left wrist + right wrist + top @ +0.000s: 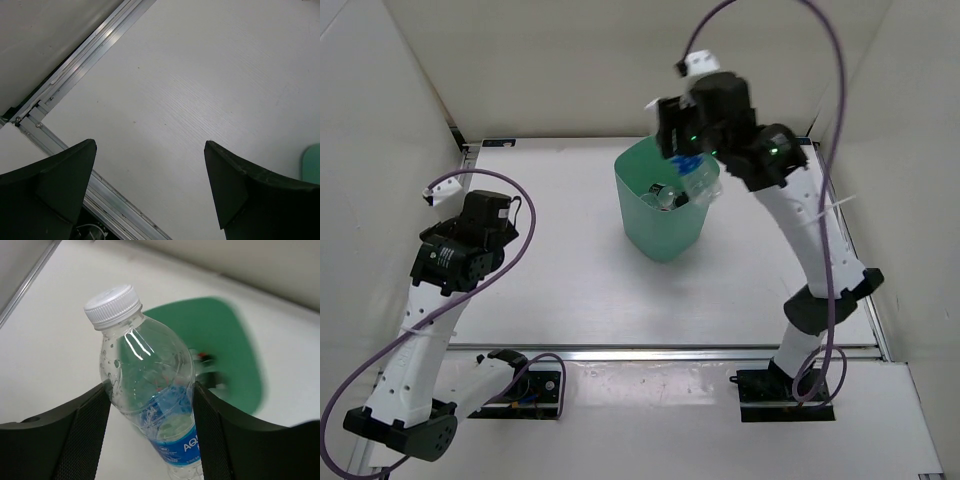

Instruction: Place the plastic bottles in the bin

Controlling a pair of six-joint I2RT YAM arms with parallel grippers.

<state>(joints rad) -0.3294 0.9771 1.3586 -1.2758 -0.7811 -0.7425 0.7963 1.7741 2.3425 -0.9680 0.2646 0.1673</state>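
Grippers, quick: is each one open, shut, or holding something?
Left gripper: open, empty.
Right gripper: shut on the blue-labelled bottle, over the bin.

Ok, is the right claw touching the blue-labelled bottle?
Touching. In the right wrist view both fingers of the right claw press against the sides of the blue-labelled bottle, with no gap.

white arms (420,350), black joints (455,255), purple cables (843,75)

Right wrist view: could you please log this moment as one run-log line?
right gripper: shut on blue-labelled bottle, over bin | left gripper: open, empty | bin: another bottle inside
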